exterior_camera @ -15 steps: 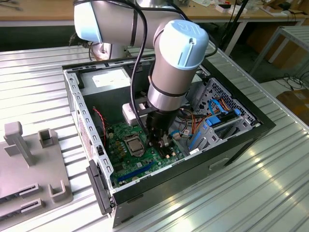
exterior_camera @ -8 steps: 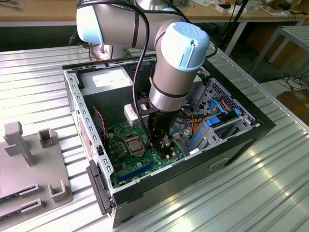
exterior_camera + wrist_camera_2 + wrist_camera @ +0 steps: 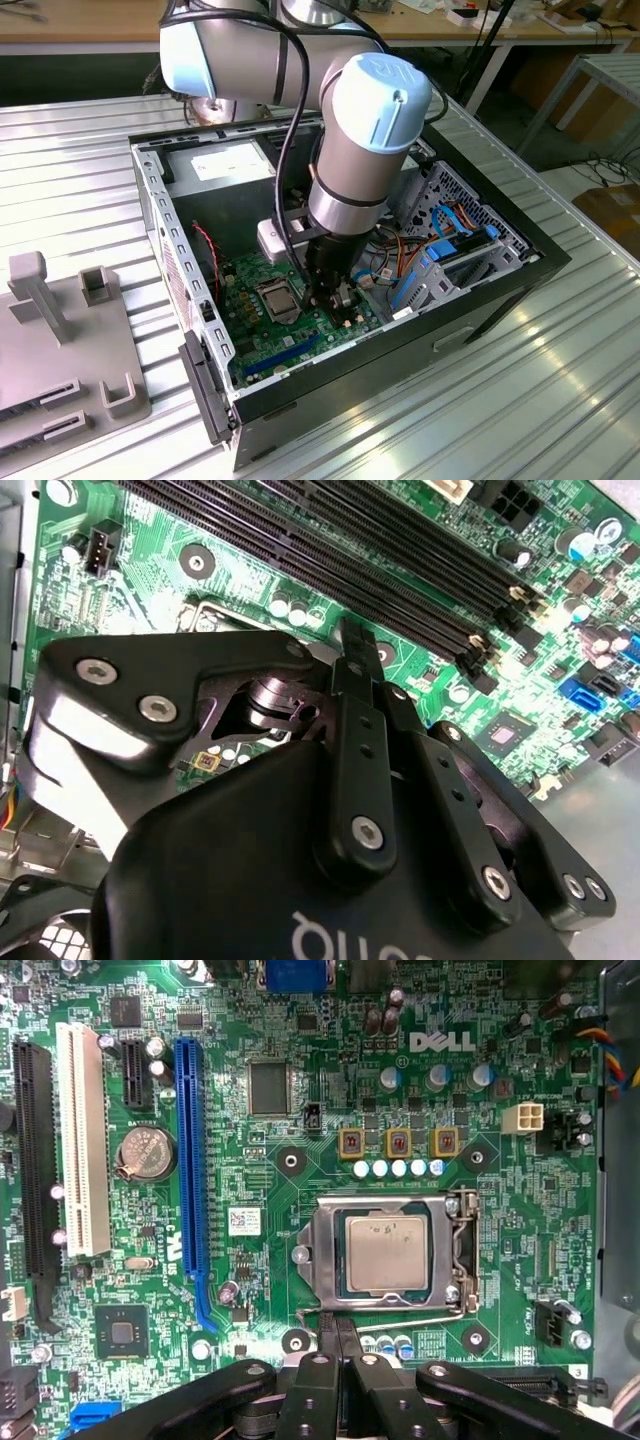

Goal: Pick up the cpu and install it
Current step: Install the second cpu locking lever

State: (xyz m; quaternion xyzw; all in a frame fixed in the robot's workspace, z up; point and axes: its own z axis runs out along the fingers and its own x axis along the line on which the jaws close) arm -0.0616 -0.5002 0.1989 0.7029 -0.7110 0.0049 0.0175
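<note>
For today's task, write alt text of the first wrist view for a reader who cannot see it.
A silver-topped cpu sits in its metal-framed socket on a green motherboard, with the robot's black hand, fingers together, beside the socket. A blue slot and a white slot lie nearby.

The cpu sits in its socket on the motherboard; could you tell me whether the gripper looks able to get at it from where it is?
Probably yes: the cpu lies face-up and uncovered, and the gripper, fingers together, hangs just beside the socket.

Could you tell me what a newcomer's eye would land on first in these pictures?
First, the grey arm reaching down into the open computer case in the exterior view. Next, in the first wrist view, the silver cpu lying in its metal-framed socket on the green motherboard, with the gripper shut beside the socket.
</note>
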